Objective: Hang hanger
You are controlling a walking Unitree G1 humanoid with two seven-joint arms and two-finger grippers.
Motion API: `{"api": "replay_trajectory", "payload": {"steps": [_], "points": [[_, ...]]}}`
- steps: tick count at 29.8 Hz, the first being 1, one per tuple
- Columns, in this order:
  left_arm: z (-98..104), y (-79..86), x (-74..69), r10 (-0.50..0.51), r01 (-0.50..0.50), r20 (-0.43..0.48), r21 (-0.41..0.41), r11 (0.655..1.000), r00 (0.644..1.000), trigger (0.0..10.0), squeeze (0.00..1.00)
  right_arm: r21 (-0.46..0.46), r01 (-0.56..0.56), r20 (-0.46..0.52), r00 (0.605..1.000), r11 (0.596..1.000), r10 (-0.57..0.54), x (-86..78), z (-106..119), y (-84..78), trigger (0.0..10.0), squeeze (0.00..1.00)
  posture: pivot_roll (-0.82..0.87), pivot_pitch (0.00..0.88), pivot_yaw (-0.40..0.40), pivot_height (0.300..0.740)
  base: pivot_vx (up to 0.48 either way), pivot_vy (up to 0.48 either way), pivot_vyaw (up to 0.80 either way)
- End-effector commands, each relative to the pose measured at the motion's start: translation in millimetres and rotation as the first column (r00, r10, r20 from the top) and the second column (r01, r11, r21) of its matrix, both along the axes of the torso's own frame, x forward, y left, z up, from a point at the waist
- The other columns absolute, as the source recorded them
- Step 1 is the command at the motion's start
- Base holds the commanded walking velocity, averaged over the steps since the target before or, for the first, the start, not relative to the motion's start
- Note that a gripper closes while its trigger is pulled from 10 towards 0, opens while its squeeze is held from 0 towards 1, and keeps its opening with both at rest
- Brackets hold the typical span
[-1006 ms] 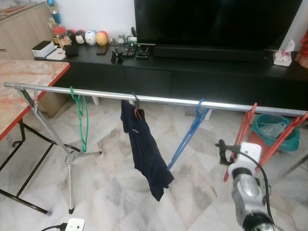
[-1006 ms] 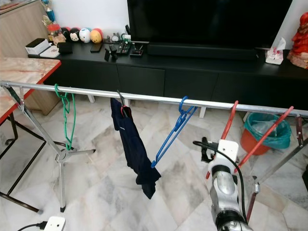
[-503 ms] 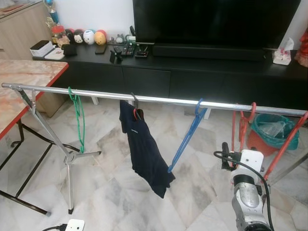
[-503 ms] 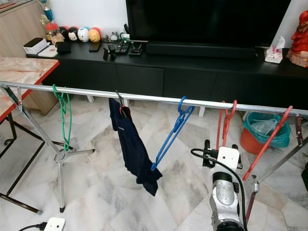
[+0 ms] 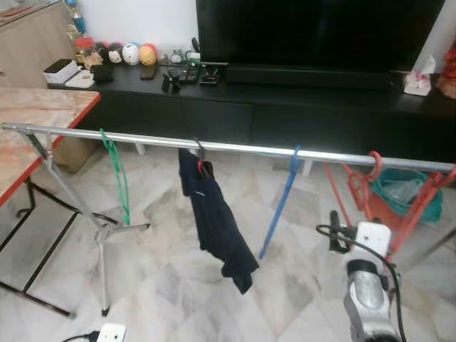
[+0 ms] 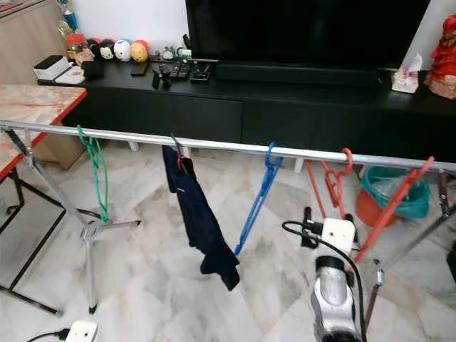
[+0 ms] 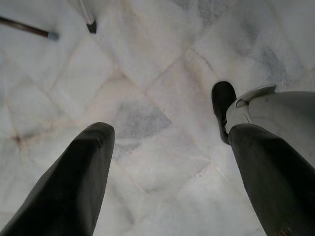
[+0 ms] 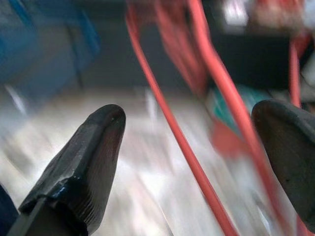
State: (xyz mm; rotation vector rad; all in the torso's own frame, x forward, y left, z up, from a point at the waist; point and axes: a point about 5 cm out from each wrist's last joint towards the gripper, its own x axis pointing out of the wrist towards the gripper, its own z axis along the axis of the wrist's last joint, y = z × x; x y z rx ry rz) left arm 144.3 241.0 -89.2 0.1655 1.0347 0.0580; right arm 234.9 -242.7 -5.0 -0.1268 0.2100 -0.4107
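Right wrist view shows my right gripper [image 8: 187, 147] with fingers apart, empty, just short of the red hanger [image 6: 333, 182] hooked on the rail [image 6: 214, 144] at two o'clock; risk: a nudge to its tilted frame could unhook it.

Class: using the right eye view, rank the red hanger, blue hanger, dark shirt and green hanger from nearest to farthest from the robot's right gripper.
1. Red hanger, on the rail just above the right gripper.
2. Blue hanger, to its left.
3. Dark shirt, mid-rail.
4. Green hanger, far left.
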Motion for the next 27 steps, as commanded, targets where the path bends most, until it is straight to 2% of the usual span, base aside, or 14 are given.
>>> {"api": "replay_trajectory", "payload": {"steps": [1, 10, 15, 16, 18, 19, 20, 22, 23, 24, 26, 27], "points": [[-1, 0.8, -3.2, 0.006, -0.006, -0.001, 0.008, 1.000, 1.000, 10.0, 0.00, 0.013, 0.064, -0.106, 0.992, 0.998, -0.063, -25.0, -21, -3.8, 10.0, 0.00, 0.00, 0.000, 0.019, 0.740, 0.000, 0.000, 0.00], [1, 3.4, -1.7, 0.002, -0.002, 0.007, 0.012, 1.000, 1.000, 10.0, 0.00, -0.021, 0.045, -0.053, 0.998, 0.999, -0.046, -20.3, -13, -4.5, 10.0, 0.00, -0.01, 0.000, 0.024, 0.740, 0.000, 0.000, 0.00], [1, 2.1, -0.2, -0.001, 0.000, 0.010, 0.007, 1.000, 1.000, 10.0, 0.00, -0.005, 0.046, -0.117, 0.992, 0.999, -0.046, -23.6, -21, -2.6, 10.0, 0.00, 0.00, 0.000, 0.023, 0.740, 0.000, 0.000, 0.00], [0, 0.9, -0.2, -0.003, 0.003, 0.007, 0.002, 1.000, 1.000, 10.0, 0.00, 0.026, 0.032, -0.200, 0.979, 0.999, -0.026, -27.5, -31, 2.2, 10.0, 0.00, -0.01, 0.000, 0.022, 0.740, 0.000, 0.000, 0.00], [0, 0.5, -0.2, -0.005, 0.005, 0.006, 0.002, 1.000, 1.000, 10.0, 0.00, 0.040, 0.023, -0.238, 0.971, 0.999, -0.013, -29.4, -35, 4.6, 10.0, 0.00, -0.01, 0.000, 0.022, 0.740, 0.000, 0.000, 0.00], [0, 0.2, -0.1, -0.007, 0.007, 0.004, 0.003, 1.000, 1.000, 10.0, 0.00, 0.067, 0.005, -0.293, 0.956, 0.998, 0.015, -32.5, -42, 8.8, 10.0, 0.00, -0.01, 0.000, 0.022, 0.740, 0.000, 0.000, 0.00], [0, -0.7, 0.6, -0.009, 0.009, 0.003, 0.004, 1.000, 1.000, 10.0, 0.00, 0.127, -0.016, -0.393, 0.917, 0.992, 0.065, -41.2, -55, 16.3, 10.0, 0.00, -0.01, 0.000, 0.024, 0.740, 0.000, 0.000, 0.00], [0, -1.0, 0.9, -0.009, 0.009, 0.004, 0.003, 1.000, 1.000, 10.0, 0.00, 0.140, -0.017, -0.413, 0.908, 0.990, 0.074, -44.2, -58, 17.7, 10.0, 0.00, -0.01, 0.000, 0.024, 0.740, 0.000, 0.000, 0.00], [0, -1.8, 2.1, -0.010, 0.010, 0.006, 0.002, 1.000, 1.000, 10.0, 0.00, 0.174, -0.012, -0.478, 0.873, 0.985, 0.095, -51.7, -66, 20.7, 10.0, 0.00, -0.01, 0.000, 0.023, 0.740, 0.000, 0.000, 0.00], [0, -1.8, 2.1, -0.010, 0.010, 0.006, 0.002, 1.000, 1.000, 10.0, 0.00, 0.174, -0.012, -0.478, 0.873, 0.985, 0.095, -51.7, -66, 20.7, 10.0, 0.00, -0.01, 0.000, 0.023, 0.740, 0.000, 0.000, 0.00], [1, -2.5, 3.2, -0.009, 0.009, 0.009, 0.001, 1.000, 1.000, 10.0, 0.00, 0.222, -0.003, -0.538, 0.833, 0.975, 0.125, -61.7, -74, 25.7, 10.0, 0.00, 0.00, 0.000, 0.020, 0.740, 0.000, 0.000, 0.00], [1, -2.5, 3.2, -0.009, 0.009, 0.009, 0.001, 1.000, 1.000, 10.0, 0.00, 0.222, -0.003, -0.538, 0.833, 0.975, 0.125, -61.7, -74, 25.7, 10.0, 0.00, 0.00, 0.000, 0.020, 0.740, 0.000, 0.000, 0.00]]}}
